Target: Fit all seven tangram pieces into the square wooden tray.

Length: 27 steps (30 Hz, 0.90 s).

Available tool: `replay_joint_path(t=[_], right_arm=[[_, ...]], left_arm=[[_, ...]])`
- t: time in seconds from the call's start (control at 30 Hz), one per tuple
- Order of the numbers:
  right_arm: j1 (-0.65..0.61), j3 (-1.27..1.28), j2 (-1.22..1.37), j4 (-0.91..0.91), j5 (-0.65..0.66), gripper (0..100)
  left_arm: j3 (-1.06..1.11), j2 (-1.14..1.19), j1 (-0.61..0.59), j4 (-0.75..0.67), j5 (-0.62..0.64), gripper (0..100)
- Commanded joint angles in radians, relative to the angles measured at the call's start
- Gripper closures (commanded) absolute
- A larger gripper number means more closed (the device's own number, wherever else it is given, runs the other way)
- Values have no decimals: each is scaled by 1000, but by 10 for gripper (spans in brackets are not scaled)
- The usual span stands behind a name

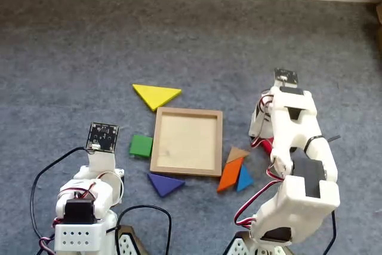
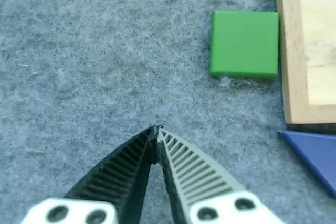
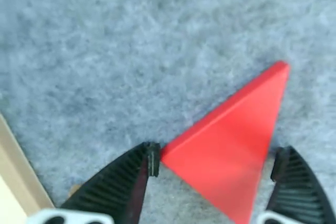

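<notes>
The square wooden tray (image 1: pixel 156 141) lies mid-table with nothing in it. Around it lie a yellow triangle (image 1: pixel 156 95), a green square (image 1: pixel 141 146), a dark blue triangle (image 1: pixel 165 183), an orange parallelogram (image 1: pixel 230 174), a small blue triangle (image 1: pixel 244 179) and a tan triangle (image 1: pixel 237 154). Under the right arm lies a red triangle (image 3: pixel 231 140), with a sliver showing (image 1: pixel 267 145). My right gripper (image 3: pixel 215 161) is open, its fingers straddling the red triangle on the carpet. My left gripper (image 2: pixel 157 129) is shut and holds nothing, short of the green square (image 2: pixel 244 43).
Grey carpet covers the whole table. In the left wrist view the tray's rim (image 2: pixel 291 51) lies just past the green square, with the dark blue triangle (image 2: pixel 315 150) below the tray's corner. A corner of the tray (image 3: pixel 16 177) is near the right gripper.
</notes>
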Motion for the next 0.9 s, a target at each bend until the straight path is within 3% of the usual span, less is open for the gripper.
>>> replay_joint_path(t=[0.0, 0.13, 0.4, 0.87], right_arm=[[30, -70, -15, -31, -12, 666], [30, -65, -8, -31, -12, 678], [50, -65, -8, -33, -6, 803], [-28, -71, -47, 54, 74, 865]], left_arm=[[19, -30, -8, 9, -3, 993], [19, -30, -8, 9, -3, 993], [19, -30, -8, 9, -3, 993], [19, -30, -8, 9, -3, 993]])
